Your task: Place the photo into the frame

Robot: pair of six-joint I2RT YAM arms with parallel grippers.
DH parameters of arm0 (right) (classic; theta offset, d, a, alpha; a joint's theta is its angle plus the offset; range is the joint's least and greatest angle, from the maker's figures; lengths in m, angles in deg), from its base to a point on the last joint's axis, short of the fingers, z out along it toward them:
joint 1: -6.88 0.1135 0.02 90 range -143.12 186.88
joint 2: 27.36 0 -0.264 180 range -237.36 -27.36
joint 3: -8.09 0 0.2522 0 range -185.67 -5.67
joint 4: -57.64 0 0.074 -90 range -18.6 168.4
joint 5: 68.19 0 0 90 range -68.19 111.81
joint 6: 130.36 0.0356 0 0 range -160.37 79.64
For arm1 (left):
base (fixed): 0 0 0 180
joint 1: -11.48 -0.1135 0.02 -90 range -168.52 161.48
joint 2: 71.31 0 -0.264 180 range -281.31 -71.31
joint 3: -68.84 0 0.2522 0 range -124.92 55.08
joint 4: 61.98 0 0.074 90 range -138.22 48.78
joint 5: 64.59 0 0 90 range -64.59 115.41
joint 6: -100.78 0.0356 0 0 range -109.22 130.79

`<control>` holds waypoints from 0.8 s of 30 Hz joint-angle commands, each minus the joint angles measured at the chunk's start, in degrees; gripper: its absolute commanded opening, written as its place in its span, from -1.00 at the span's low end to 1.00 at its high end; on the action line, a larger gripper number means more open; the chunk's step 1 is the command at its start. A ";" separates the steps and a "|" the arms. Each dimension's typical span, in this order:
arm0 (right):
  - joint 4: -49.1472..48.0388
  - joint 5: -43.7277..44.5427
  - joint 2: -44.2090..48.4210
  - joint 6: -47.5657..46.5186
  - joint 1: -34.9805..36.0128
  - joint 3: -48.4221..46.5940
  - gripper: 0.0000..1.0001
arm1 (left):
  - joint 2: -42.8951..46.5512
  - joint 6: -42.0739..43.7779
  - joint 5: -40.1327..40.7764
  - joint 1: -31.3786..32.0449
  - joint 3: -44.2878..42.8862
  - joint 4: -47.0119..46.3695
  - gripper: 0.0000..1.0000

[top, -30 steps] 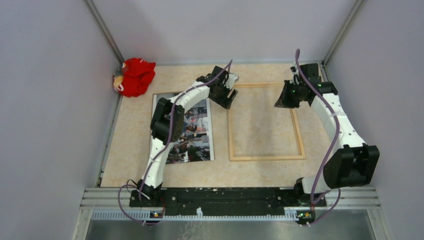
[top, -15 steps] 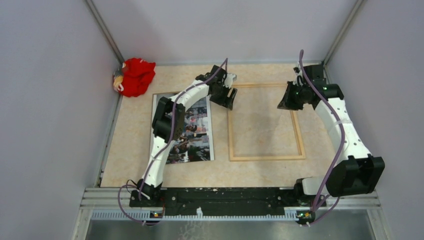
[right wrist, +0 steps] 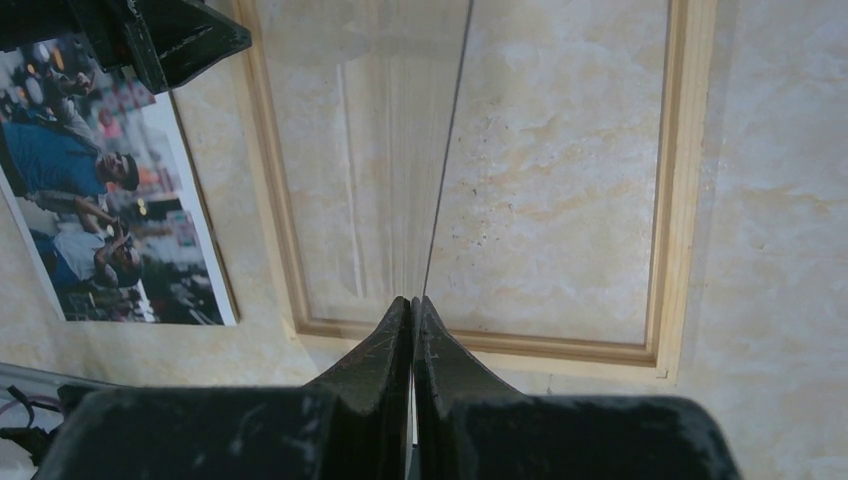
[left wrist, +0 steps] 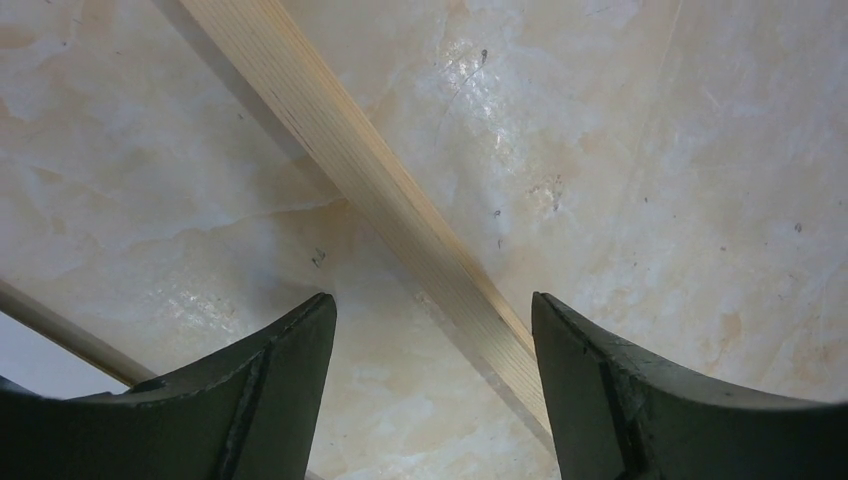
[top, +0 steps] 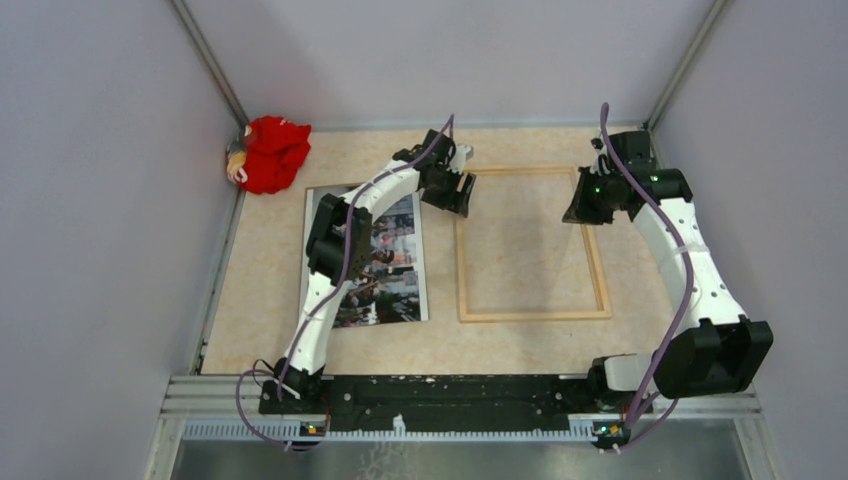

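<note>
Wood rail of the frame (left wrist: pixel 372 190) runs slantwise between my left gripper's (left wrist: pixel 432 300) wide, empty jaws. A crooked close could skid it against the photo (top: pixel 400 280), lying flat just left of it, toward the table's left edge. My right gripper (right wrist: pixel 412 300) is pinched shut, apparently on a thin clear sheet. The frame holds no print.

From above, the left arm (top: pixel 340 235) covers a strip of the photo (top: pixel 395 290). The left gripper (top: pixel 458 192) hides the far left corner of the frame (top: pixel 535 315), the right gripper (top: pixel 583 206) part of its right rail. The red bundle (top: pixel 272 152) at far left is too small to identify.
</note>
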 commanded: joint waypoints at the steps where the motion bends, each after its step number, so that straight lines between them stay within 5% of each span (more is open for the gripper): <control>1: -0.45 1.66 2.20 -0.93 0.28 -0.77 -1.00 | -1.49 -1.16 -0.45 -0.34 -0.05 -0.24 0.54; 10: -2.32 -0.02 1.95 0.05 0.22 0.36 -1.00 | -2.36 3.63 11.74 -0.34 2.33 1.00 -0.04; 15: -5.43 -4.21 1.94 1.50 0.30 2.54 -1.00 | -0.99 8.10 19.48 -0.32 3.92 0.69 -0.14; 24: -13.48 -14.85 0.38 4.91 0.28 7.83 -1.00 | 4.33 15.65 21.73 -0.37 14.95 -4.43 -0.26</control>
